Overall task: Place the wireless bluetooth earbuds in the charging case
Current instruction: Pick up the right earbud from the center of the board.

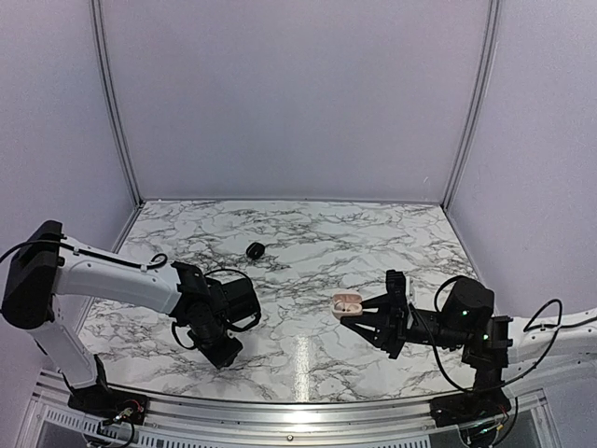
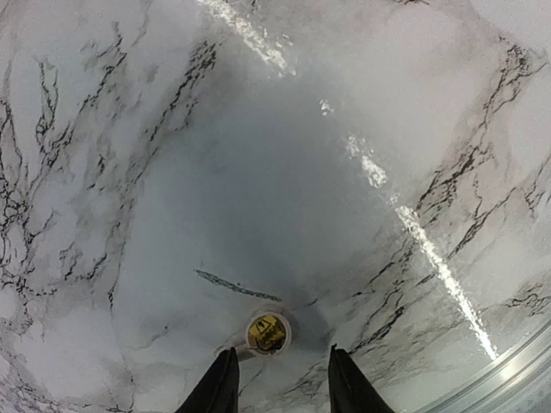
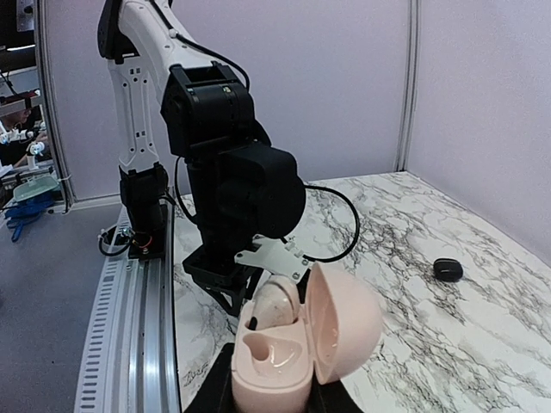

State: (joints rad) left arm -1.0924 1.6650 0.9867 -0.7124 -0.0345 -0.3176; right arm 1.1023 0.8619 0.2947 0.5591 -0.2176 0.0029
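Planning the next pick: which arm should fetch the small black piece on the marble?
Probably left. The left arm has open, empty jaws; the right arm has jaws shut on the open charging case. The black piece lies left of centre.

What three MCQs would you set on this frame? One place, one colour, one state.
1. Where is the charging case?
A. against the back wall
B. in the right gripper
C. at the left arm's base

2. What colour is the lone round object?
A. black
B. red
C. white

3. The case's lid is:
A. shut
B. detached
C. open

1 B, fingers flank it in the top view; 2 A, dark against the pale table; 3 C, lid hinged back, cavity showing.
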